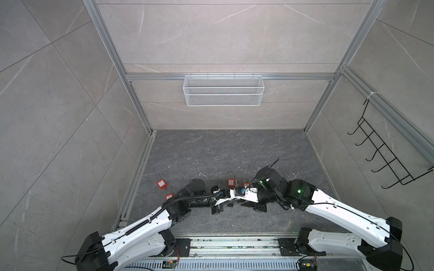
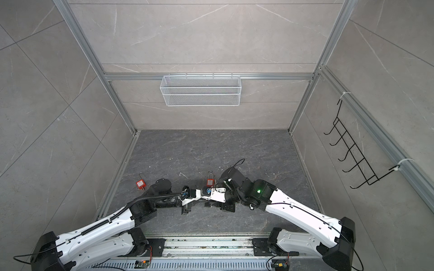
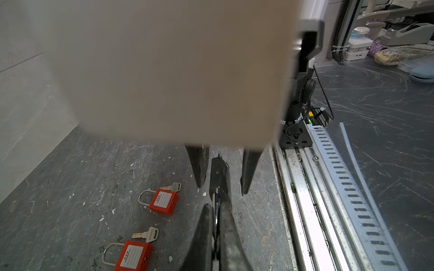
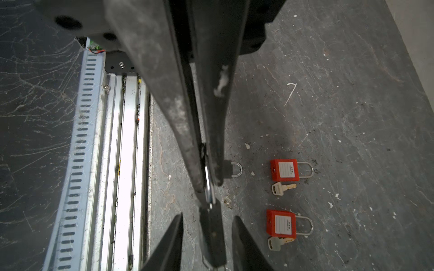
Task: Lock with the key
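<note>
1. While the left hand (image 3: 215, 206) is clamped together on the bright shackle (image 4: 208, 183) of a black padlock (image 4: 212, 234), it holds that lock off the grey surface (image 1: 211, 152), near the middle of the front edge.
2. The right hand (image 4: 207, 217) faces it with its fingers apart, one on each side of the padlock's body and touching neither.
3. Neither hand shows a key. The end of the body where a keyhole would sit is hidden, so it cannot be told whether a key is in it or whether the shackle is pushed home.
4. A small key on a ring (image 4: 229, 200) lies on the surface near the held lock, beside a second dark padlock (image 4: 227, 169).
5. Judged progress is early. The lock is lifted and steadied, while gripping its body, fetching a key, inserting it and turning it appear to remain.
6. Two red padlocks (image 3: 163, 201) lie flat left of the hands and two more red padlocks (image 4: 284, 170) just beyond them, each with a silver key (image 3: 150, 234) just beside it.
7. Each red padlock carries a white label (image 3: 131, 257) with ruled lines and small print too fine to read. The key head bears stamped characters, also illegible, and no brand can be made out.
</note>
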Motion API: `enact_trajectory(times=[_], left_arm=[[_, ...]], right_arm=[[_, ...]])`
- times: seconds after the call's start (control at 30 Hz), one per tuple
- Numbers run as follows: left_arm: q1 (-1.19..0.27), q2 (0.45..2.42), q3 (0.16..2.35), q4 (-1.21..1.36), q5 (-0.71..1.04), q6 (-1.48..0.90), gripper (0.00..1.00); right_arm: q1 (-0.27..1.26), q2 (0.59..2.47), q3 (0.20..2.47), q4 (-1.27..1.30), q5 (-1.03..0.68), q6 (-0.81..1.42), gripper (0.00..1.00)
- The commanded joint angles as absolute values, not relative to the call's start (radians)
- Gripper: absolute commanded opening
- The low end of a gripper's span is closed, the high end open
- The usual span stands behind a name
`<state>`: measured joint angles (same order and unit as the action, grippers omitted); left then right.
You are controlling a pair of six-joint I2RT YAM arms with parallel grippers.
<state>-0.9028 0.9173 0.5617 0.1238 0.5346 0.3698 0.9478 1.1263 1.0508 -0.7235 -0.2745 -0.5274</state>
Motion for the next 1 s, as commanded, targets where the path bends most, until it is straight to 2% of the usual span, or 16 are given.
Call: enact_trajectory(times=[0.0, 0.57, 0.6, 0.67, 0.73, 0.83, 0.97], left_arm=[[-0.896, 0.916, 0.58, 0.186, 0.583, 0.338, 0.0], [-0.887, 0.918, 0.618, 0.095, 0.61, 0.346, 0.0], [-0.885, 0.912, 0.62, 0.079, 0.598, 0.35, 0.06], [-0.881, 0.893, 0.631, 0.021, 0.574, 0.367, 0.3], [-0.879, 0.887, 0.646, -0.045, 0.561, 0.39, 0.41], [-0.879, 0.887, 0.659, -0.116, 0.547, 0.415, 0.42], [-0.879, 0.896, 0.66, -0.126, 0.538, 0.417, 0.37]], right_arm=[[0.947, 1.129, 1.037, -0.705, -0.305, -0.547, 0.33], [0.948, 1.134, 1.045, -0.723, -0.305, -0.555, 0.05], [0.948, 1.134, 1.048, -0.728, -0.304, -0.555, 0.05], [0.948, 1.132, 1.052, -0.737, -0.305, -0.552, 0.04], [0.948, 1.131, 1.052, -0.74, -0.302, -0.551, 0.04], [0.948, 1.134, 1.054, -0.742, -0.3, -0.548, 0.04], [0.948, 1.143, 1.06, -0.741, -0.304, -0.543, 0.04]])
